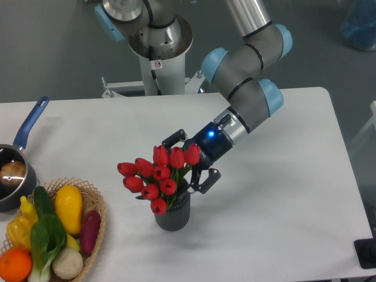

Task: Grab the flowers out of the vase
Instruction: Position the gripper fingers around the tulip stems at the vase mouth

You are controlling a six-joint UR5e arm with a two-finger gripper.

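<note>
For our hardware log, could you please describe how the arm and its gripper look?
The arm has silver-grey tubular links, dark grey joint housings and light blue end caps. The gripper is black, with linked black fingers and a small blue light glowing on its body. A loose black cable shows behind the table.

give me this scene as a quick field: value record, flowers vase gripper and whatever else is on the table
flowers: red tulips, standing in the vase, leaning left
vase: dark ribbed cylinder, upright on white table
gripper: at the bunch's right side, fingers spread, closure around stems not clear
saucepan: blue handle, left edge
basket: wicker, front left, holding vegetables and fruit
task state: flowers not yet lifted
</note>
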